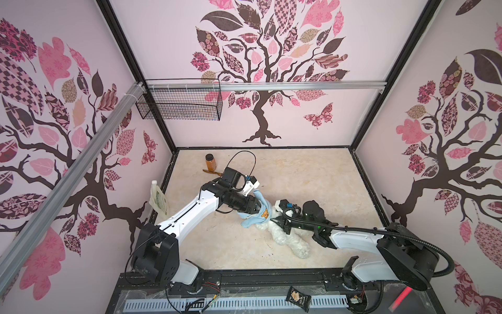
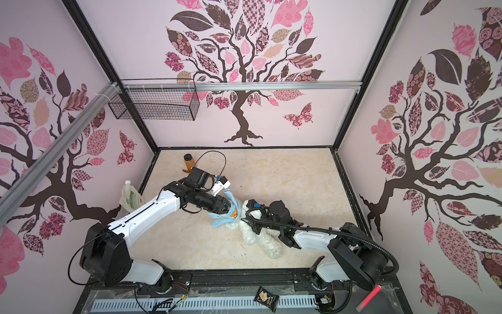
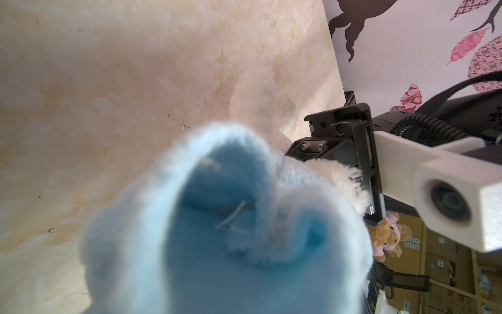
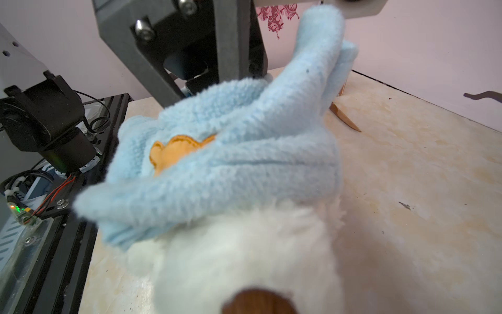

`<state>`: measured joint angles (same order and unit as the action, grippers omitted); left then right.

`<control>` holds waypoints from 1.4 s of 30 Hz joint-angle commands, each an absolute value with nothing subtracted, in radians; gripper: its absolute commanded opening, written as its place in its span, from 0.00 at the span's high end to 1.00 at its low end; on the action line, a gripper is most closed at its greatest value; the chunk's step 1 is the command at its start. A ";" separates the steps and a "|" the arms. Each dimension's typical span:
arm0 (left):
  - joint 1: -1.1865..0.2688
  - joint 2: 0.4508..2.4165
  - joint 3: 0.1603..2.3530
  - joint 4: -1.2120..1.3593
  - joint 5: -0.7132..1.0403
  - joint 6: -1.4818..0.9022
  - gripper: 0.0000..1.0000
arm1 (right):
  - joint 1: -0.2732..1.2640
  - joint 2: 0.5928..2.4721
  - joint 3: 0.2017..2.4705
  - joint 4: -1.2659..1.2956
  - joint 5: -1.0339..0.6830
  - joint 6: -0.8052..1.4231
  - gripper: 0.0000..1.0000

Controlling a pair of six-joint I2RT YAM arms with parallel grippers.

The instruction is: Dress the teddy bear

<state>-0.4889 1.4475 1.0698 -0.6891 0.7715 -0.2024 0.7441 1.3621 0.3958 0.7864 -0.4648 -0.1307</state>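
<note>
Blue shirt (image 3: 217, 231) sits bunched over the teddy bear's (image 1: 285, 236) left end, so you seem mid pull-on: left gripper (image 1: 258, 209) jaws are buried in cloth and unreadable, right gripper (image 1: 281, 224) pinches fur, and next you ease the shirt bodyward.

Pale pink walls (image 1: 168, 40) with dark trees and pink leaves stand at nine, twelve and three o'clock. A silver rail (image 1: 312, 86) crosses the twelve o'clock wall, a black wire basket (image 1: 179, 103) hanging from it at eleven. The floor (image 1: 312, 176) is cream and marbled.
</note>
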 commanded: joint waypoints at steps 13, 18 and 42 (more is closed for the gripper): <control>-0.561 1.442 0.940 -0.439 1.005 -0.372 0.49 | 0.779 1.480 0.594 1.027 -0.518 -0.009 0.77; -0.566 1.463 0.926 -0.452 1.042 -0.358 0.59 | 0.779 1.536 0.633 1.097 -0.536 0.095 0.75; -0.404 1.201 0.869 -0.276 0.737 -0.144 1.00 | 0.660 1.036 0.669 -0.042 -0.306 0.160 0.23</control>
